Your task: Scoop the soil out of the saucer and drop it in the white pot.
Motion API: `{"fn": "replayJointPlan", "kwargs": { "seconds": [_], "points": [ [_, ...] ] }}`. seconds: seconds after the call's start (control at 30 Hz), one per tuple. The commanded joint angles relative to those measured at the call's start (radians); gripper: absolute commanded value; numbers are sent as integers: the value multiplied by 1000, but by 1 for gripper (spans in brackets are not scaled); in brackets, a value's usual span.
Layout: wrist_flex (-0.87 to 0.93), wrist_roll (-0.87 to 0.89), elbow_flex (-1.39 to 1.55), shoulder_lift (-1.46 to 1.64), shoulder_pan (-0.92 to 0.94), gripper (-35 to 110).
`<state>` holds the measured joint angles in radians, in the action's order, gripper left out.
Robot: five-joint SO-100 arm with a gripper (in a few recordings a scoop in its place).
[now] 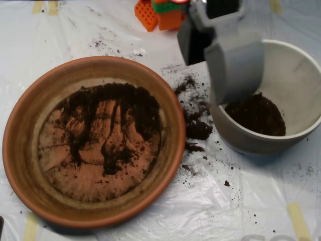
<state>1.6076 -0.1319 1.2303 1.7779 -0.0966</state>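
Observation:
The terracotta saucer (pixel 22 145) lies at the left, and dark soil (pixel 108 123) is smeared in streaks over its flat base, thickest toward the far side. At the right stands the white pot (pixel 296 88) with a heap of soil (pixel 256 114) at its bottom. My grey scoop (pixel 234 68) hangs over the pot's left rim, its mouth pointing down into the pot. Its two shells are opening, and no soil shows on its outside.
Spilled soil (pixel 196 125) lies on the white plastic sheet between saucer and pot, with finer specks farther back. Orange and green plastic parts (pixel 160 12) sit at the top edge. Yellow tape strips (pixel 298 218) mark the sheet.

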Motion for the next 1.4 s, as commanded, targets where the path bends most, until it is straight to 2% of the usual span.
{"fn": "replayJointPlan", "kwargs": {
  "seconds": [0.0, 0.2, 0.5, 0.77, 1.03, 1.37],
  "points": [
    [-67, -17, 95, 155, 129, 38],
    [-212, -57, 371, 184, 298, 43],
    [-373, -54, 687, 124, 385, 43],
    [-368, -54, 684, -48, 437, 44],
    [-471, -95, 739, -115, 485, 50],
    [-360, -87, 347, -469, 522, 51]
  ]
}}
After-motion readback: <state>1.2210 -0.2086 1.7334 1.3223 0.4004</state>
